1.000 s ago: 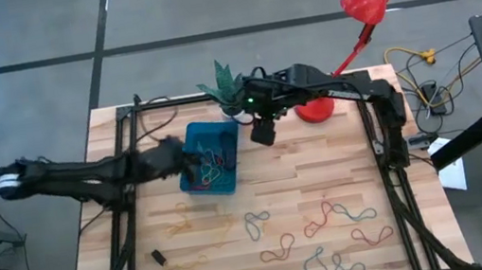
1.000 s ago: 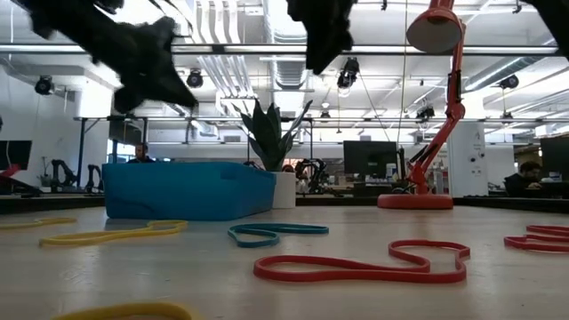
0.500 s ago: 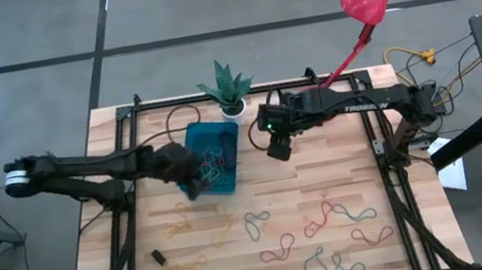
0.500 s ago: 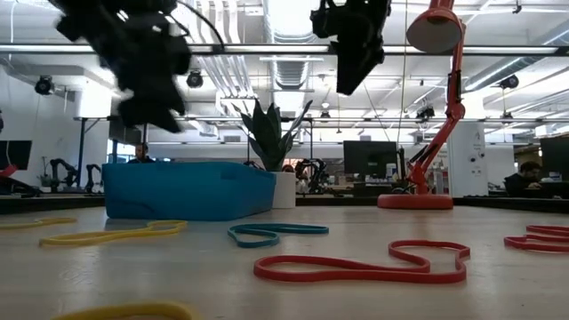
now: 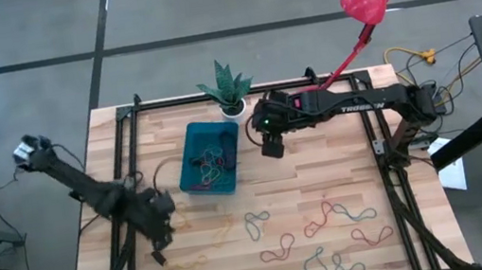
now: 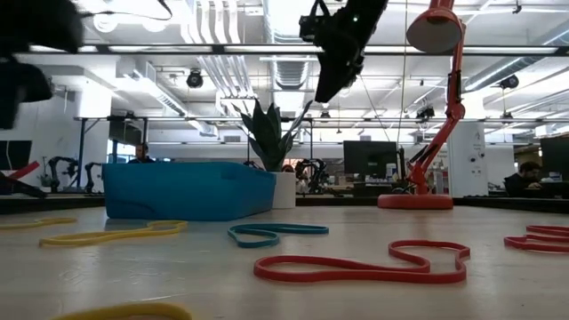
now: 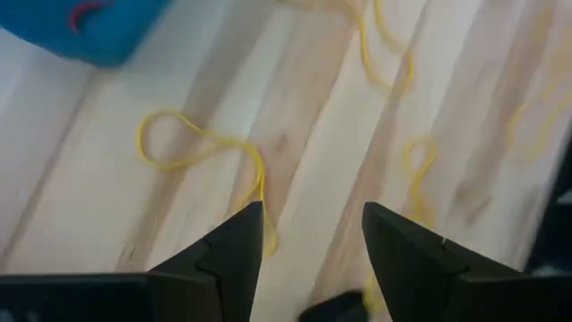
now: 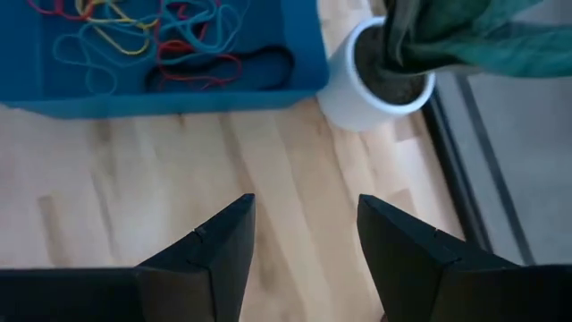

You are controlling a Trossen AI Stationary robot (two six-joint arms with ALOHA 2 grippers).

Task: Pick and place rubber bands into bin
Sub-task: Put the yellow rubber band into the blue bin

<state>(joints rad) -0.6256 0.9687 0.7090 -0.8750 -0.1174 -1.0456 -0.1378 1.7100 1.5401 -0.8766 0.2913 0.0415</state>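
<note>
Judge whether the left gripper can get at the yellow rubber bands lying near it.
Probably yes: the left gripper is open above bare wood beside the yellow rubber bands, with nothing between them.

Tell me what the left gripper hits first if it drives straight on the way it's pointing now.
Probably a yellow rubber band on the table: the open left gripper points down at it, nothing between; depth is uncertain.
</note>
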